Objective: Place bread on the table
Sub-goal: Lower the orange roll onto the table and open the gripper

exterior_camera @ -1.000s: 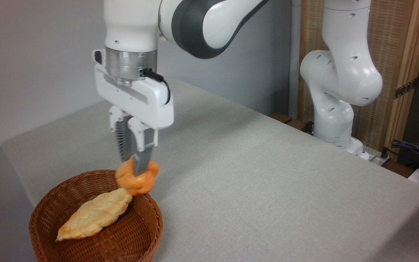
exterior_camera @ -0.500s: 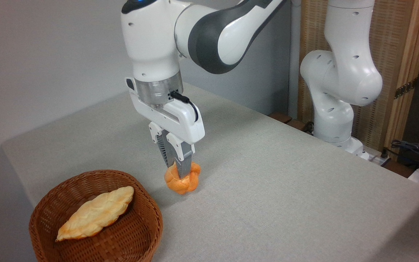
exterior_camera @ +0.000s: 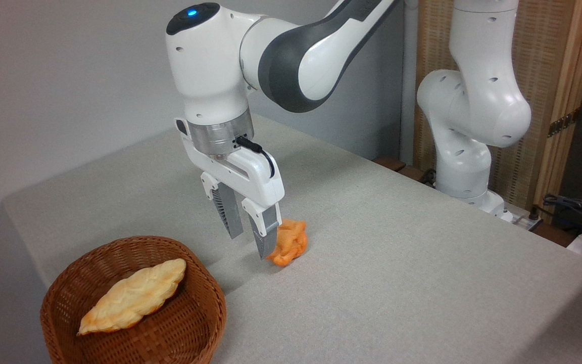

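Note:
The bread, a small deep-orange knotted bun, lies on the light grey table just right of the gripper's near finger. My gripper hangs a little above the table with its two fingers spread apart and nothing between them. The bun rests tilted on its side, touching or almost touching the right finger.
A round brown wicker basket stands at the table's front left corner and holds a pale yellow leaf-shaped loaf. The arm's white base rises behind the table's far right edge. Cables lie at the far right.
The gripper carried the bun out of the basket to the right, then opened. The bun now lies free on the table and has rolled slightly right.

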You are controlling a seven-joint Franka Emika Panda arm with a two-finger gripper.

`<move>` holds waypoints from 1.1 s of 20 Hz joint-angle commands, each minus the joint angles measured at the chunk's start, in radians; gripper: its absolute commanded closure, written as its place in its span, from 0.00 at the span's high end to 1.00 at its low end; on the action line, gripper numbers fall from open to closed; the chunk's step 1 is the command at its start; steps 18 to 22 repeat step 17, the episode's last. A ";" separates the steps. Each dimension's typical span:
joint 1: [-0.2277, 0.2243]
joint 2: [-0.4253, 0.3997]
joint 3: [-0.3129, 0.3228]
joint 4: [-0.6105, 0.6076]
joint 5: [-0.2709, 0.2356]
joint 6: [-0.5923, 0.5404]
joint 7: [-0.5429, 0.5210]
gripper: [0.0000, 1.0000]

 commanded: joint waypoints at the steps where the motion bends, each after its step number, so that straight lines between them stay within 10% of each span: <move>1: -0.007 -0.021 0.000 0.033 0.003 -0.004 0.011 1.00; 22: -0.006 -0.038 -0.037 0.179 0.003 -0.110 -0.015 1.00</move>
